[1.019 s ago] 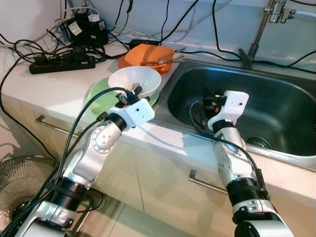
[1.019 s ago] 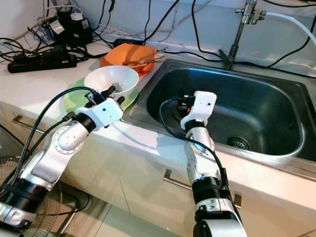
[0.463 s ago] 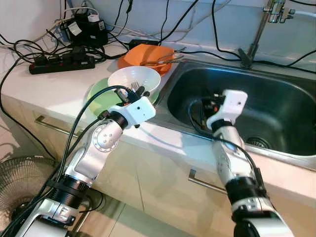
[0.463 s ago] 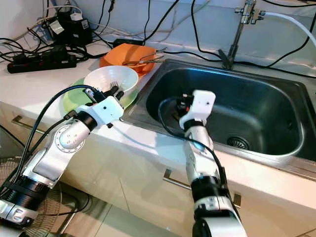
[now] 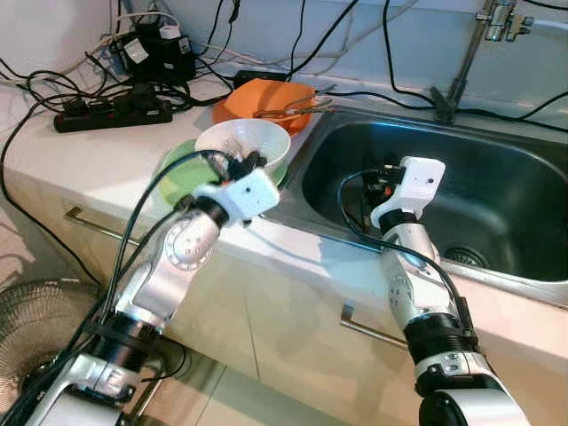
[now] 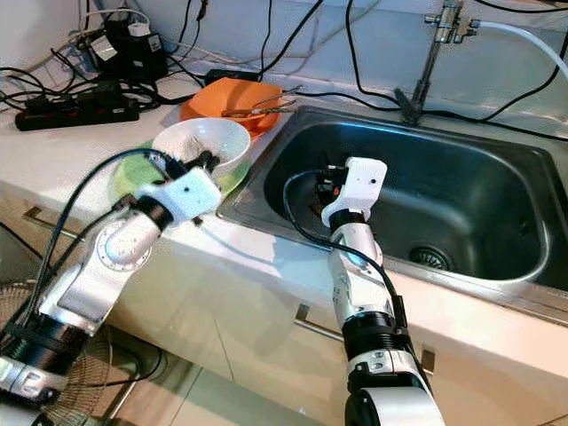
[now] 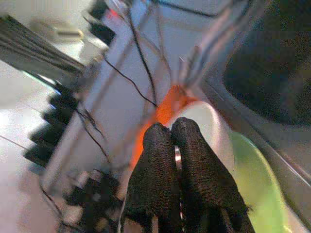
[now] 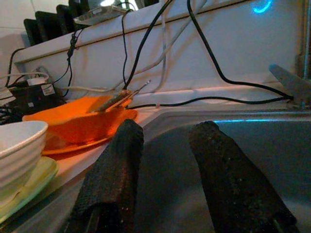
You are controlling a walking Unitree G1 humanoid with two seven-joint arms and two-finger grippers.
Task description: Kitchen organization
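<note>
Fork (image 7: 178, 156) is pinched between the left gripper (image 7: 171, 136) fingers, over the white bowl (image 5: 251, 142). Right gripper (image 8: 165, 141) hangs spread above the sink (image 5: 497, 177).

White bowl (image 5: 243, 143) upright on green plate (image 5: 180, 169), fork (image 7: 178, 156) inside

My two arms are silver metal tubes with rounded joints, each banded in black near the elbow and capped at the wrist by a white, boxy housing. Black cables loop in the open from each forearm to its wrist. My left gripper (image 7: 171, 141) and right gripper (image 8: 167, 145) each carry two long black fingers (image 8: 223, 179) with a coarse, knitted-looking texture and blunt, rounded tips.
</note>
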